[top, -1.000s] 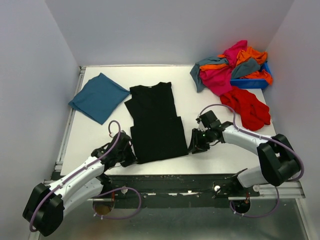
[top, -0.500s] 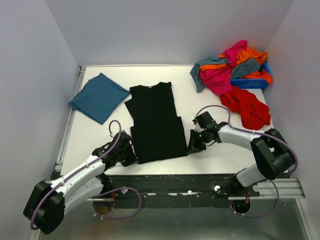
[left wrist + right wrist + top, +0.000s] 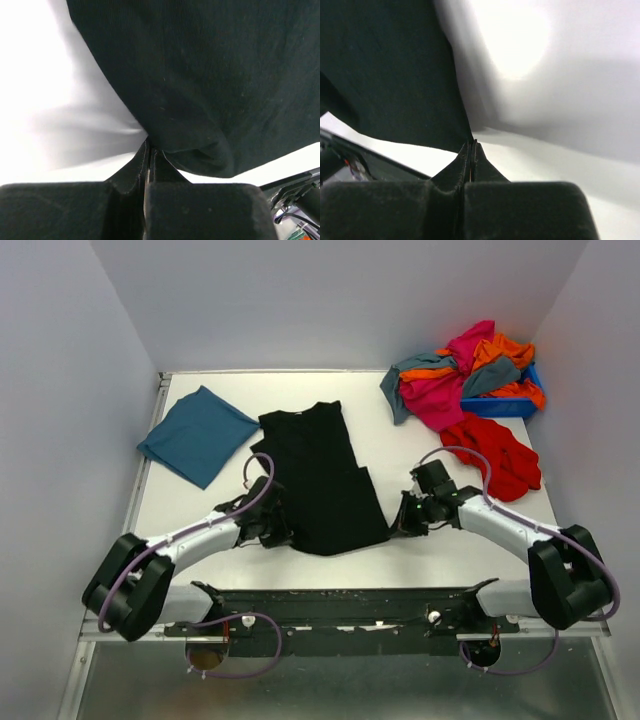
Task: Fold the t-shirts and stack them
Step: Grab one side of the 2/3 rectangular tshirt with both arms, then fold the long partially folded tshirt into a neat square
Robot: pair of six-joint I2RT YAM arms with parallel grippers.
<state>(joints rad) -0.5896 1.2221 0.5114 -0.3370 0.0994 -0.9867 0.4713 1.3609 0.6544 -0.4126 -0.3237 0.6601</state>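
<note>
The black t-shirt (image 3: 320, 470) lies flat in the middle of the white table (image 3: 190, 505), neck at the far end, sleeves folded in. My left gripper (image 3: 276, 531) is shut on its near left hem corner. My right gripper (image 3: 399, 523) is shut on its near right hem corner. The near hem is slack and gently curved between them. In the left wrist view the black cloth (image 3: 210, 75) runs into the closed gripper (image 3: 149, 146). In the right wrist view the cloth's edge (image 3: 385, 70) ends at the closed gripper (image 3: 473, 143). A folded teal-blue t-shirt (image 3: 198, 433) lies at the far left.
A heap of magenta, orange and grey-blue t-shirts (image 3: 450, 375) spills over a small blue bin (image 3: 498, 407) at the far right. A red t-shirt (image 3: 492, 452) lies crumpled in front of it. White walls close the table's left, back and right.
Both grippers have moved away from me with the hem corners. The left one shifted right. The near hem has slid a little away across the table.
</note>
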